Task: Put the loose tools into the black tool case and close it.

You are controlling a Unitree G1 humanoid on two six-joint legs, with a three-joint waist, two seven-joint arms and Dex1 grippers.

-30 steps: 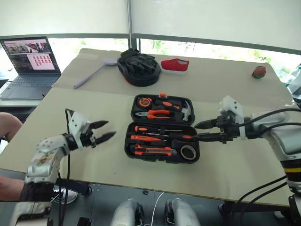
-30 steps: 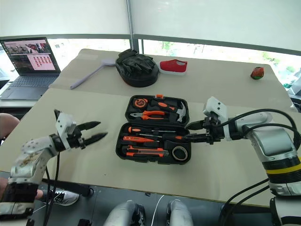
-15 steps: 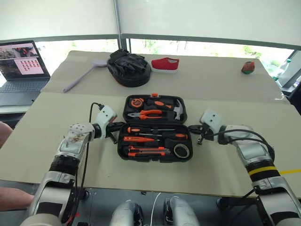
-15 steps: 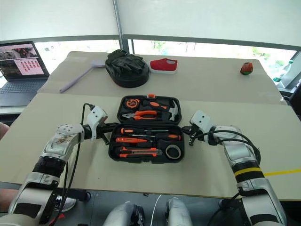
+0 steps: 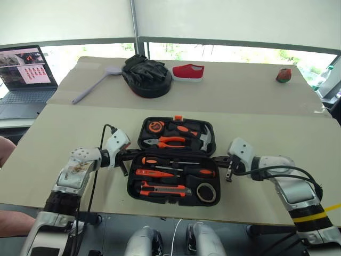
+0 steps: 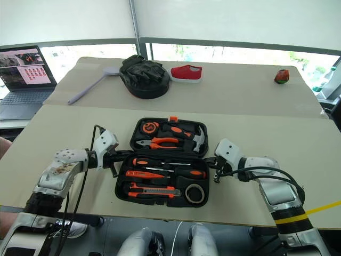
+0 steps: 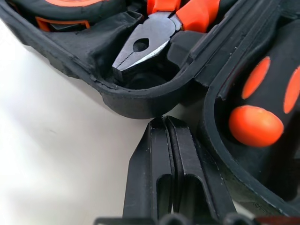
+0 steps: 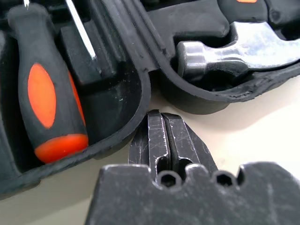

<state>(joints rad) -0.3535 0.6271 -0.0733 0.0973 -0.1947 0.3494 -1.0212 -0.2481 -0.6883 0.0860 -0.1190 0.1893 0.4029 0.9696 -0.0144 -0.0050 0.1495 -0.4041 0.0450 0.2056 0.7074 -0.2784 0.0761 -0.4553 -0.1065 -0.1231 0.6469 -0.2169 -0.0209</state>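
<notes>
Tool case (image 5: 173,162) lies open on worktop (image 5: 74,128), both halves flat. Far half: pliers (image 5: 169,141), hammer (image 5: 203,137), tape measure (image 5: 155,126). Near half: screwdrivers (image 5: 160,161), utility knife (image 5: 165,188), grey tape roll (image 5: 206,192) seated in slots. Left claw (image 7: 165,126) pinched closed, empty, tips at hinge gap on case's left edge. Right claw (image 8: 161,123) likewise closed, empty, tips at hinge gap on right edge.
</notes>
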